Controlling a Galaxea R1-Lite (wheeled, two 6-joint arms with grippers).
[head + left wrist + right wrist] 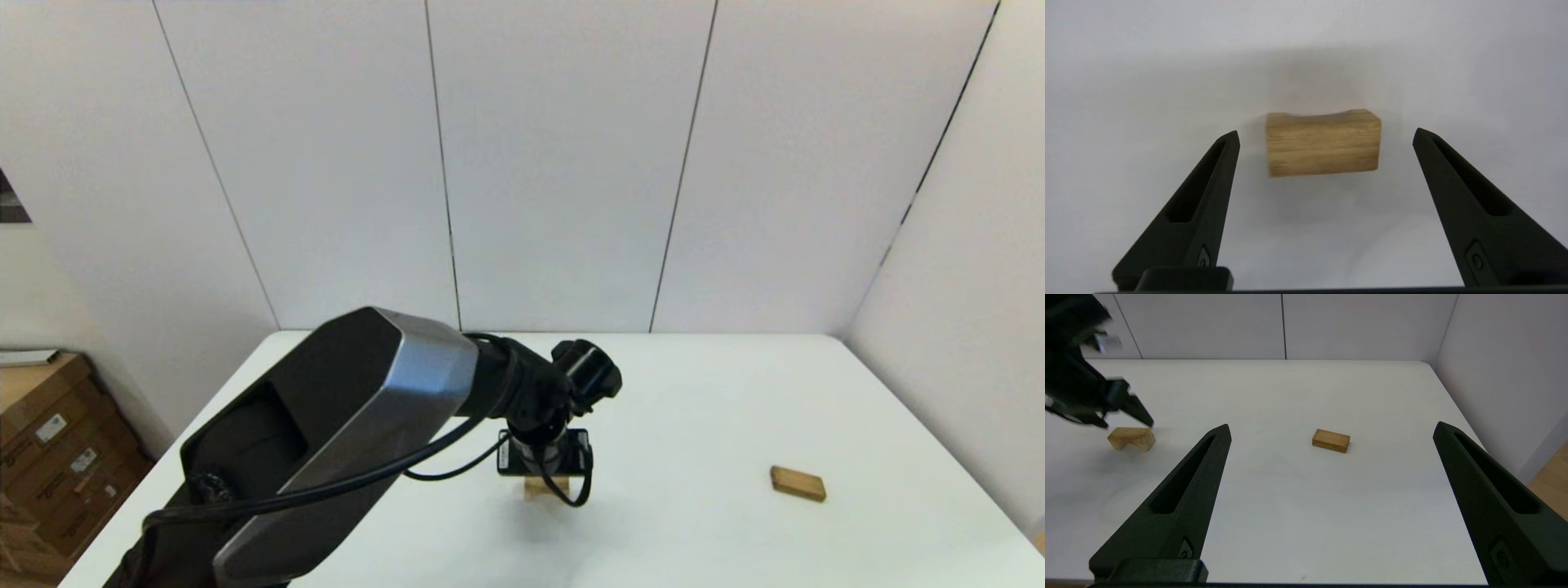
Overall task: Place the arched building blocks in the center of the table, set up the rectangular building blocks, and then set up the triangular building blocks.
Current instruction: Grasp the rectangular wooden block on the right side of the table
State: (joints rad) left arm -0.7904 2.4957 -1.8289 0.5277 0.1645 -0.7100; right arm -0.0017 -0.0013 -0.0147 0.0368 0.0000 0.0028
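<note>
The arched block (1323, 143) rests on the white table (1126, 81) near its middle, legs down in the right wrist view (1131, 438). My left gripper (1326, 131) hangs just above it, open, with a finger on either side and neither touching the wood. In the head view only a sliver of this block (535, 488) shows under the left wrist (543, 445). The rectangular block (798, 483) lies flat toward the right side of the table. My right gripper (1332, 425) is open and empty, held back from the rectangular block (1331, 440). The triangular block is out of view.
White wall panels (563, 163) close off the table's back and right side. Cardboard boxes (49, 457) stand on the floor to the left. My left arm's big housing (326, 441) hides the table's near-left part.
</note>
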